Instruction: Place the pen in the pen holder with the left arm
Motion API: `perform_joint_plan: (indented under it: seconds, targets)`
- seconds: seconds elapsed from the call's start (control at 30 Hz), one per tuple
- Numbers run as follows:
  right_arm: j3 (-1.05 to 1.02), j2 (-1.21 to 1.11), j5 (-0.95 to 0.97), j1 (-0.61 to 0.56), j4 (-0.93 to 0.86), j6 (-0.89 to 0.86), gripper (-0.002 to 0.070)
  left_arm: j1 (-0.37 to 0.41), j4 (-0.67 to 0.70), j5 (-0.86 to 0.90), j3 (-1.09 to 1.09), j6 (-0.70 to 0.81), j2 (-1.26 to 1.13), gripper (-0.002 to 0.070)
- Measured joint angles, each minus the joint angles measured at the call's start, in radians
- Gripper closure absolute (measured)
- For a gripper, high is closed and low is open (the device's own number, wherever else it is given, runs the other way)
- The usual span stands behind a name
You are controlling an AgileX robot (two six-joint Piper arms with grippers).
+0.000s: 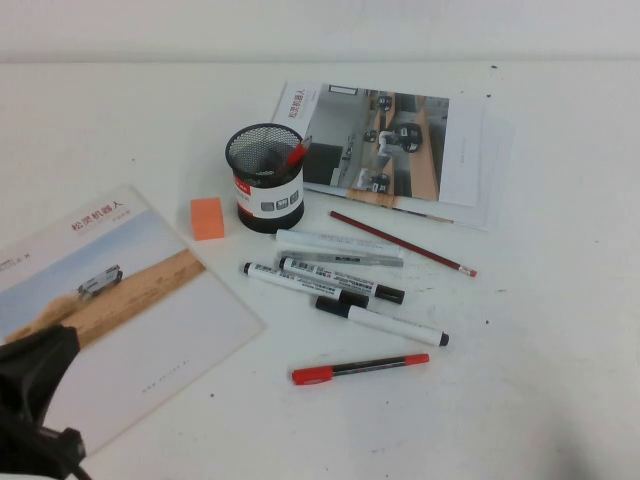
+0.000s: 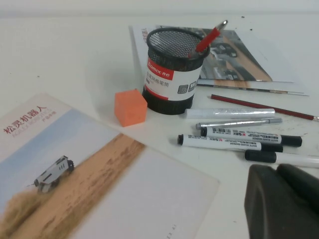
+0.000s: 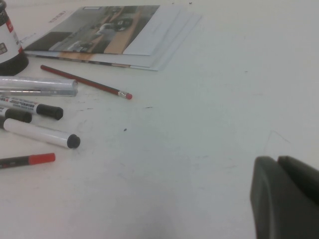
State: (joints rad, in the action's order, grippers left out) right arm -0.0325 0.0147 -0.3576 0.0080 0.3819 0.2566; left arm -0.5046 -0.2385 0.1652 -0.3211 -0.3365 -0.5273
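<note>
The red pen [image 1: 298,152] stands tilted inside the black mesh pen holder [image 1: 268,185], its tip sticking out above the rim. The left wrist view shows the same: the pen [image 2: 208,39] leans in the holder [image 2: 172,74]. My left arm [image 1: 35,385] sits at the near left corner, over a brochure and far from the holder. My left gripper [image 2: 276,170] is shut and empty. My right gripper [image 3: 277,160] is shut and empty over bare table to the right of the pens; it is out of the high view.
An orange cube [image 1: 207,217] lies left of the holder. A brochure [image 1: 130,300] covers the near left and a booklet [image 1: 390,150] lies behind. A red pencil [image 1: 400,243], white markers [image 1: 340,283] and a red-capped pen [image 1: 360,368] lie mid-table.
</note>
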Motion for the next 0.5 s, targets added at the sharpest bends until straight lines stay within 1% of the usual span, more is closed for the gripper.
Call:
perform_joint_plan:
  seconds: [0.3, 0.4, 0.5]
  targets:
    - [0.0, 0.0, 0.0, 0.0, 0.0, 0.0, 0.0698, 0.004, -0.012, 0.036, 0.005, 0.007, 0.056, 0.0676]
    - [0.0, 0.0, 0.0, 0.0, 0.0, 0.0, 0.0698, 0.065, 0.05, 0.038, 0.02, 0.079, 0.146, 0.0676]
    - [0.0, 0.0, 0.0, 0.0, 0.003, 0.0, 0.0698, 0.162, 0.16, 0.025, 0.054, 0.222, 0.252, 0.0676]
